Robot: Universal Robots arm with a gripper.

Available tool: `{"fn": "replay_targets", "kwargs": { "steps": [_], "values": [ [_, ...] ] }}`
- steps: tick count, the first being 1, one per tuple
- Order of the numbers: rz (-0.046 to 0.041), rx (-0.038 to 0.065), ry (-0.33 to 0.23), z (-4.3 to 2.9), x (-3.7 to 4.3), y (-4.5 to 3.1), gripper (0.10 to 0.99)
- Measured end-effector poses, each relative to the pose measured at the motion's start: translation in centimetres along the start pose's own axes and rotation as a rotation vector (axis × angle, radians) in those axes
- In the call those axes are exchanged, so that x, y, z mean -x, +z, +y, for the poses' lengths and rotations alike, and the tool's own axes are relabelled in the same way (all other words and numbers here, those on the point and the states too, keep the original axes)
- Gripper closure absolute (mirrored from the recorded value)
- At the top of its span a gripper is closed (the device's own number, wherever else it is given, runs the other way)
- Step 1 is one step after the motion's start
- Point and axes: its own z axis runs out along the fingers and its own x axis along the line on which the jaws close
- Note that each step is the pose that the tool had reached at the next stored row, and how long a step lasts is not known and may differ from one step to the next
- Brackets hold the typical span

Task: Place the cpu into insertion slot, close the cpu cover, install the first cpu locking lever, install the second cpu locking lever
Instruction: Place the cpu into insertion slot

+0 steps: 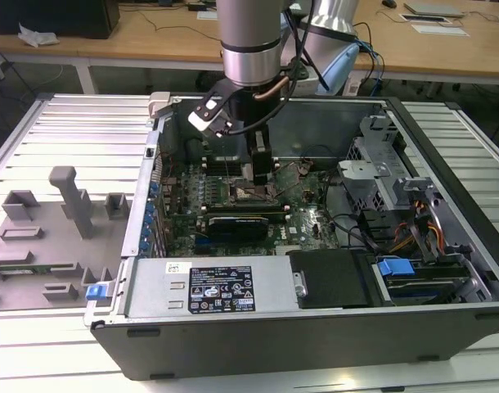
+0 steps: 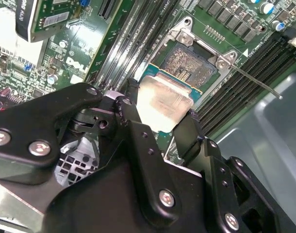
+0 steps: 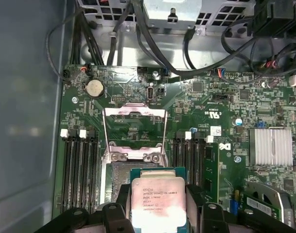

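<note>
Gripper (image 2: 160, 115) grasps the cpu (image 2: 163, 101) by opposite edges, just above the open socket (image 2: 189, 65); cpu cover (image 3: 135, 112) stands raised beyond.

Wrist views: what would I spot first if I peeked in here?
The shiny square cpu, pinched in the black jaws, close to the bare socket. At the socket's edge, the cover is flipped open. In the exterior view, the big silver arm reaches down into the open computer case.
</note>
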Motion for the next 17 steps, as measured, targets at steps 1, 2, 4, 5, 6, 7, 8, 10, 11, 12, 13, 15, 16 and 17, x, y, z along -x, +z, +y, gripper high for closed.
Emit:
{"fn": "replay_targets", "kwargs": {
  "steps": [1, 2, 4, 5, 6, 7, 8, 10, 11, 12, 13, 15, 16, 17],
  "values": [
    [-0.0001, 0.001, 0.0, -0.06, -0.01, 0.35, 0.545],
    [-0.0001, 0.003, 0.0, -0.09, -0.02, 0.6, 0.545],
    [-0.0002, 0.003, 0.0, -0.14, -0.09, 0.94, 0.545],
    [-0.0003, 0.003, 0.0, -0.15, -0.15, 1.01, 0.545],
    [-0.0001, 0.004, 0.0, -0.16, -0.25, 1.12, 0.545],
    [-0.0001, 0.004, 0.0, -0.17, -0.32, 1.17, 0.545],
    [-0.0001, 0.004, 0.0, -0.18, -0.46, 1.26, 0.545],
    [-0.0002, 0.004, 0.001, -0.21, -0.67, 1.42, 0.545],
    [-0.0003, 0.004, 0.001, -0.23, -0.77, 1.47, 0.545],
    [-0.0004, 0.003, 0.002, -0.24, -0.87, 1.52, 0.545],
    [-0.0005, 0.003, 0.003, -0.28, -0.96, 1.6, 0.545],
    [-0.0025, 0.003, 0.017, -0.32, -0.99, 1.83, 0.545],
    [-0.0034, 0.003, 0.024, -0.36, -1.03, 1.98, 0.545],
    [-0.0039, 0.003, 0.027, -0.4, -1.08, 2.08, 0.545]
  ]
}}
